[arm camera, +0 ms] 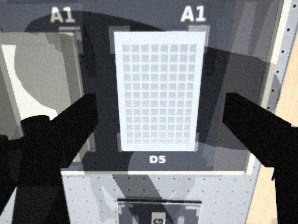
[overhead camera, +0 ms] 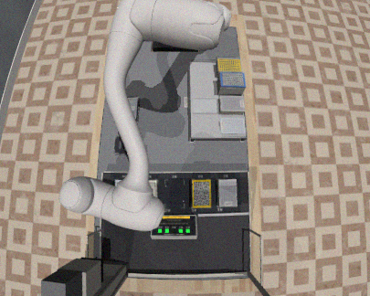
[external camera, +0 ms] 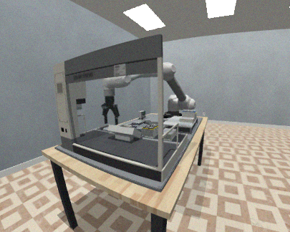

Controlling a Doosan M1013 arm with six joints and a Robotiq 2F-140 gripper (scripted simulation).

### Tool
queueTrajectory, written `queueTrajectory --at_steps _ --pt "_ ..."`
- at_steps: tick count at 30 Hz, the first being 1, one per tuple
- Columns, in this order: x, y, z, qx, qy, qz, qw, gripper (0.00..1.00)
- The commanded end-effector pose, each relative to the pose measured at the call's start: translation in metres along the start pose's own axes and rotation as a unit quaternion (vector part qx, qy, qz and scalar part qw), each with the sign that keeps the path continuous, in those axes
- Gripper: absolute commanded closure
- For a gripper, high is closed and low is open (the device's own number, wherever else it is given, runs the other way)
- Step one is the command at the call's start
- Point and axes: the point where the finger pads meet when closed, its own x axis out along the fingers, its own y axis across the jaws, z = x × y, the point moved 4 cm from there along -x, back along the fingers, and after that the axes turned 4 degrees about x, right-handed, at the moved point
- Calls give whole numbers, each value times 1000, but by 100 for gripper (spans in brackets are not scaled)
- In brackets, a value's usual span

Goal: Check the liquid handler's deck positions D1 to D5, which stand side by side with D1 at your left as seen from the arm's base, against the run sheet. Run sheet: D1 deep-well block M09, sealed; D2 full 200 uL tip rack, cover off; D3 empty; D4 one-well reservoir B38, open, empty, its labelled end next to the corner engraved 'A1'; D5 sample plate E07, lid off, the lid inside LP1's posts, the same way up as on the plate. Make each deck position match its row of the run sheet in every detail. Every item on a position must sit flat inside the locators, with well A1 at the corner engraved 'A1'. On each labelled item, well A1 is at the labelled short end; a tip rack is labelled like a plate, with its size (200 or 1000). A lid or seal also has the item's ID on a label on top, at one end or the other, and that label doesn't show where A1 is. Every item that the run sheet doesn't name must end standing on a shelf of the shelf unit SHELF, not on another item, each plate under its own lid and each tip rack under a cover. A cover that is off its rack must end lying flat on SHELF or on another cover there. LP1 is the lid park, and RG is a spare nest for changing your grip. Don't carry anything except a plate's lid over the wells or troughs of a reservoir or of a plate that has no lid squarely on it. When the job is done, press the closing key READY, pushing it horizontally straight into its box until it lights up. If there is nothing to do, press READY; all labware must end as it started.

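Observation:
In the wrist view a white sample plate [arm camera: 159, 90] with a grid of open wells sits flat inside the locators of the position marked D5, below an engraved A1 corner. No lid is on it. My gripper [arm camera: 160, 108] is open and empty, hanging above the plate with one black finger on each side. At the left a pale reservoir [arm camera: 37, 92] sits in the neighbouring position. In the top view the arm hides these two positions. A yellow tip rack [overhead camera: 201, 193] and a grey sealed block [overhead camera: 227, 192] stand further along the deck row. The gripper shows high over the deck in the exterior view [external camera: 109, 114].
The shelf unit [overhead camera: 216, 100] holds a yellow rack [overhead camera: 228, 64], a blue rack [overhead camera: 232, 79], a grey item [overhead camera: 231, 104] and a pale plate [overhead camera: 232, 124]. A panel with green lights [overhead camera: 174, 227] stands in front of the deck. A labelled item [arm camera: 159, 212] lies below D5.

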Motion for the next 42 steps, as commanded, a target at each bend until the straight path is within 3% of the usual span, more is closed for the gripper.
queueTrajectory --at_steps 1,42 --pt "-14 2 0 2 3 2 1000 21" --pt "-76 1 0 1 3 2 1000 21"
